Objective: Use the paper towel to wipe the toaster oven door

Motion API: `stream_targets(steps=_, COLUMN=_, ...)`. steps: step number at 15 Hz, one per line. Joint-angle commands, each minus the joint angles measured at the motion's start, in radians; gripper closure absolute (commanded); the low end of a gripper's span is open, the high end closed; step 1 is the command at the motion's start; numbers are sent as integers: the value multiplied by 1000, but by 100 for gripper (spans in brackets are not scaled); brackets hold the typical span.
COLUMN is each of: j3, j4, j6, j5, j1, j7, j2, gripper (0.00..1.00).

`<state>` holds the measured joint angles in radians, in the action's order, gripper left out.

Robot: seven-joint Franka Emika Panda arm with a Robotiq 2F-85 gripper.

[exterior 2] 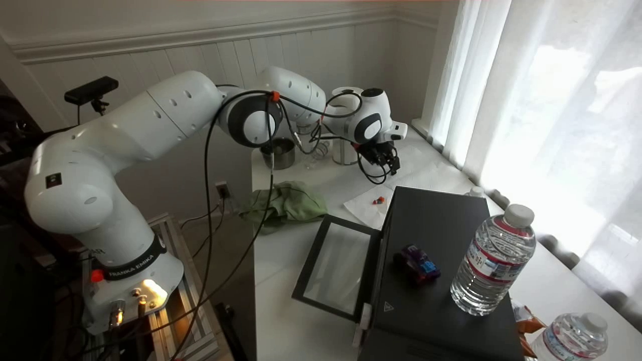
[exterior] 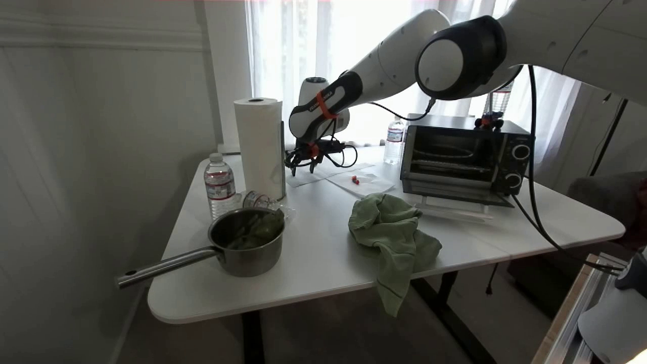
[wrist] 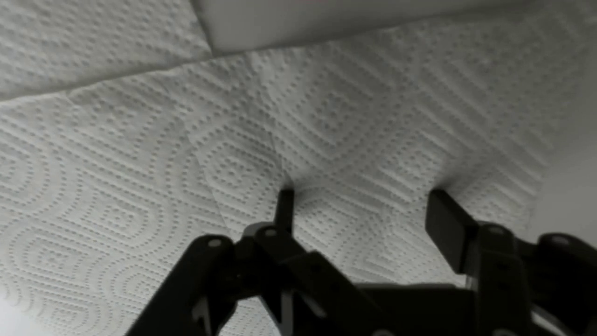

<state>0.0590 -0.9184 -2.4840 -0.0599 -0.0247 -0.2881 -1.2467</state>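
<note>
Your hand (wrist: 361, 192) is unclenched, fingers parted, tips down at the white paper towel (wrist: 126, 182), which lies spread on the counter (exterior: 313, 263) near the paper towel roll (exterior: 259, 146). In an exterior view, the toaster oven door (exterior 2: 337, 268) is lowered, well apart from your hand; a rumpled green cloth (exterior: 386, 220) droops over the counter's edge.

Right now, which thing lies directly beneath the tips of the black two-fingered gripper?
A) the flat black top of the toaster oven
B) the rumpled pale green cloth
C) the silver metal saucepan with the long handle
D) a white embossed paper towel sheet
D: in the wrist view the black two-fingered gripper stands open over the white embossed paper towel sheet, its dimpled pattern showing in the gap.
</note>
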Motion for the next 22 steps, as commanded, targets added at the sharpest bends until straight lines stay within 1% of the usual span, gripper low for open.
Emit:
stream_targets(steps=1, j3=16, j4=81, j6=59, j5=16, j1=-12, j7=8, j2=-41, gripper=35)
stream_targets(steps=2, j3=17, j4=85, j6=75, j5=14, j1=-13, j7=8, j2=-40, gripper=43)
stream_targets(steps=3, j3=19, j4=89, j6=89, j5=12, j1=-15, j7=7, j2=-38, gripper=58)
stream_targets(steps=5, j3=24, j4=96, j6=126, j5=9, j1=-19, j7=0, j2=-33, gripper=70)
stream_targets(steps=7, j3=31, j4=99, j6=156, j5=4, j1=-23, j7=-7, j2=-25, gripper=89)
stream_targets(steps=8, j3=37, j4=103, j6=171, j5=1, j1=-26, j7=-15, j2=-22, gripper=95)
stream_targets(steps=9, j3=48, j4=103, j6=187, j5=-3, j1=-31, j7=-28, j2=-15, gripper=99)
stream_targets(steps=11, j3=78, j4=104, j6=211, j5=-16, j1=-45, j7=-64, j2=-1, gripper=100)
stream_targets(steps=12, j3=99, j4=100, j6=250, j5=-15, j1=-57, j7=-119, j2=18, gripper=100)
stream_targets(steps=15, j3=122, j4=66, j6=344, j5=-8, j1=-71, j7=-205, j2=92, gripper=100)
stream_targets(steps=18, j3=110, j4=31, j6=488, j5=13, j1=-66, j7=-237, j2=183, gripper=100)
stream_targets(steps=20, j3=101, j4=5, j6=560, j5=21, j1=-63, j7=-251, j2=242, gripper=100)
stream_targets(steps=22, j3=100, j4=-37, j6=605, j5=28, j1=-59, j7=-282, j2=301, gripper=100)
